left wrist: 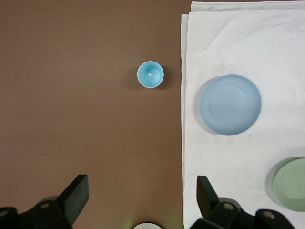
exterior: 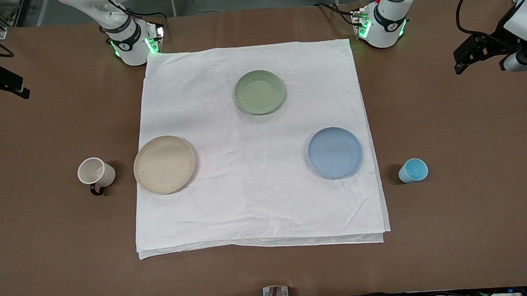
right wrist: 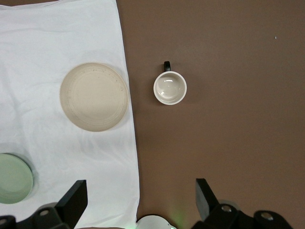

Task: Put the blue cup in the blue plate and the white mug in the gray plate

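Note:
The blue cup (exterior: 413,170) stands upright on the bare brown table, beside the blue plate (exterior: 335,152) toward the left arm's end. The white mug (exterior: 95,172) stands upright beside the gray plate (exterior: 164,164) toward the right arm's end, its black handle pointing toward the front camera. Both plates are empty on the white cloth. My left gripper (exterior: 459,62) is open and empty, high over the table's left-arm end; its wrist view (left wrist: 143,183) shows the cup (left wrist: 150,74) and blue plate (left wrist: 230,104) below. My right gripper (exterior: 22,92) is open and empty, high over the right-arm end; its wrist view (right wrist: 140,188) shows the mug (right wrist: 170,88) and gray plate (right wrist: 94,97).
A sage-green plate (exterior: 259,92) lies on the white cloth (exterior: 257,203), farther from the front camera than the other two plates. The cloth covers the table's middle between the two arm bases. Brown table surrounds it.

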Motion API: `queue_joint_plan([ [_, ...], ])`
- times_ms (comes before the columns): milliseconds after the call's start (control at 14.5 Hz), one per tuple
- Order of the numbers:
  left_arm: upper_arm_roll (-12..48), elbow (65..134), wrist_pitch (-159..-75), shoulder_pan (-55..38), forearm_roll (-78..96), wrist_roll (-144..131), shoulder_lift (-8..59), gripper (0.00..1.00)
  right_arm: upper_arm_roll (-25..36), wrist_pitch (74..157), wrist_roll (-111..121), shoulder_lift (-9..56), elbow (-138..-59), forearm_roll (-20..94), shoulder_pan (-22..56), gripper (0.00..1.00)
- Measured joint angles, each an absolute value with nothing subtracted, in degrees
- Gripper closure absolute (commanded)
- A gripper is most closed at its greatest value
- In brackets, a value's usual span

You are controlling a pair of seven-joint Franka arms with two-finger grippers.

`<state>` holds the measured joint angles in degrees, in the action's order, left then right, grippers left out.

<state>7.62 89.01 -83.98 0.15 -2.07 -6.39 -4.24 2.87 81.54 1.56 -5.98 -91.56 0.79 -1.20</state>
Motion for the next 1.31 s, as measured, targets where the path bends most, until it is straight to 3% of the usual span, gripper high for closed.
queue_joint_plan([
  [345,7.4,89.4,-84.1,1.8,-2.1,-5.4,-2.7,0.00,2.8,81.5,1.6,-5.4,-91.8,0.8,-1.2,0.00],
  [552,7.3,91.0,-87.9,2.9,-2.1,-4.7,2.4,0.00,3.0,87.3,1.6,2.1,-92.5,0.7,-1.2,0.00],
  [759,7.4,98.2,-99.3,3.4,-2.1,-6.1,6.2,0.00,3.5,96.1,1.6,12.9,-92.0,0.5,-1.5,0.00],
  [966,7.4,109.9,-114.5,5.6,-2.1,-6.5,7.5,0.02,3.7,106.4,1.7,20.5,-93.6,0.5,-3.5,0.00],
  [1172,7.4,116.2,-126.1,7.3,-2.1,-6.5,10.9,0.18,3.7,120.9,1.7,25.3,-99.9,0.5,-4.3,0.00],
  [1310,7.4,116.5,-132.1,7.8,-2.1,-6.5,14.8,0.25,3.6,129.1,1.7,27.7,-104.1,0.5,-4.3,0.07],
])
